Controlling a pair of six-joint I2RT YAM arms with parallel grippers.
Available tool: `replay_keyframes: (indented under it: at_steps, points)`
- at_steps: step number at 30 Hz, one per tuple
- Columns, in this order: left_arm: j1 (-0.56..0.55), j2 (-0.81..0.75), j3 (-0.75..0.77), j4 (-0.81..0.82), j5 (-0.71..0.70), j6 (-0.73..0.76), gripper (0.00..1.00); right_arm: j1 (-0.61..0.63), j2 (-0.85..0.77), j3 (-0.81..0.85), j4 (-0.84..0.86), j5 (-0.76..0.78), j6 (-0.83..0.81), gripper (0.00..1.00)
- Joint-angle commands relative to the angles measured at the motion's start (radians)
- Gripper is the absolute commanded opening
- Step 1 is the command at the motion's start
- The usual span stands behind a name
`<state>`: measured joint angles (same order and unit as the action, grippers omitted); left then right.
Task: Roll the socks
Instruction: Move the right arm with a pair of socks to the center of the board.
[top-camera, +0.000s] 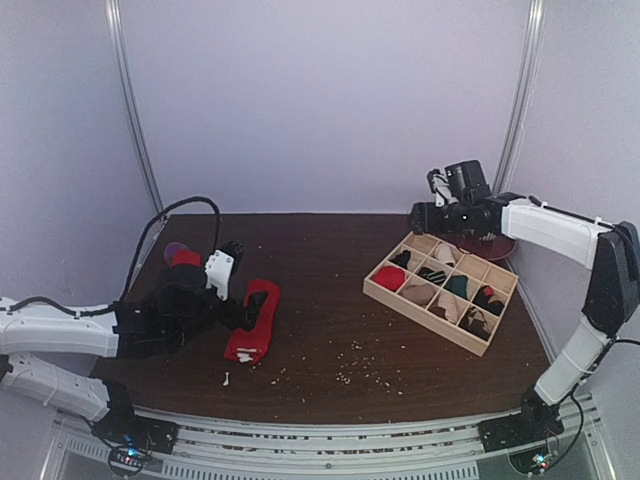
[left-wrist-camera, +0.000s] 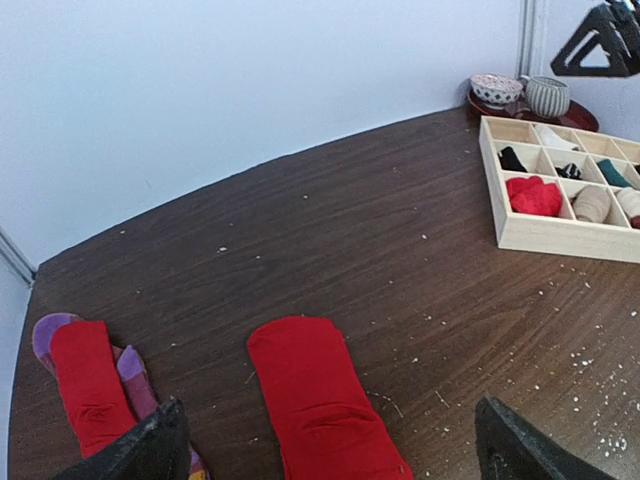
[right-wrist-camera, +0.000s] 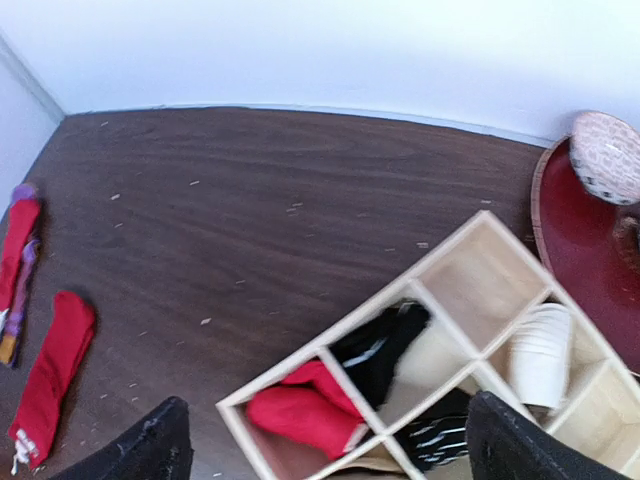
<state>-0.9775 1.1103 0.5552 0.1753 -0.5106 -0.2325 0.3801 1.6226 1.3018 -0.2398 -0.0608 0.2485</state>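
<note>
Left pincer (left-wrist-camera: 330, 425) is mine, spread wide, empty, over plain red sock (left-wrist-camera: 318, 395) lying flat on counter (left-wrist-camera: 400, 260). Red-purple sock (left-wrist-camera: 88, 385) lies near it, apart. My right pincer (right-wrist-camera: 338, 445) is also wide, holding nothing, above wooden tray (right-wrist-camera: 487, 218) of rolled socks (right-wrist-camera: 295, 412).

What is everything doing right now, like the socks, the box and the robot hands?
red sock: lying flat on the table, not rolled.
red and purple sock: lying flat, not rolled.
wooden tray: rolled socks in several compartments.
left gripper: open, holding nothing, above the red sock.
right gripper: open, holding nothing, above the wooden tray.
bowl: upright on a red plate.
</note>
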Motion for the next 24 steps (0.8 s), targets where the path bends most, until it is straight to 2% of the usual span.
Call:
replay_keyframes:
  at_steps: [1,6,9,11,14,17,20,22,24]
  points:
    - [0.008,-0.062,0.036,-0.092,-0.128,-0.076,0.98,0.164,-0.027,-0.019,-0.064,-0.004,-0.070,1.00]
    - [0.010,-0.131,0.035,-0.168,-0.196,-0.126,0.98,0.429,-0.001,0.041,-0.108,0.175,-0.158,1.00]
    - [0.010,-0.161,0.037,-0.219,-0.234,-0.148,0.98,0.602,0.010,0.077,-0.108,0.431,-0.231,1.00]
    - [0.011,-0.169,0.043,-0.250,-0.238,-0.151,0.98,0.668,-0.002,0.038,-0.021,0.549,-0.277,1.00]
    - [0.011,-0.170,0.057,-0.284,-0.246,-0.156,0.98,0.675,-0.017,-0.004,0.134,0.519,-0.212,1.00]
    - [0.011,-0.175,0.060,-0.312,-0.266,-0.172,0.98,0.662,0.008,0.004,0.199,0.344,-0.150,1.00]
    - [0.011,-0.201,0.036,-0.303,-0.288,-0.185,0.98,0.657,0.040,-0.007,0.274,0.266,-0.135,1.00]
    - [0.011,-0.231,0.017,-0.286,-0.290,-0.184,0.98,0.655,0.039,-0.026,0.331,0.294,-0.125,1.00]
    - [0.011,-0.258,0.001,-0.273,-0.297,-0.181,0.98,0.656,0.011,-0.092,0.473,0.377,-0.096,1.00]
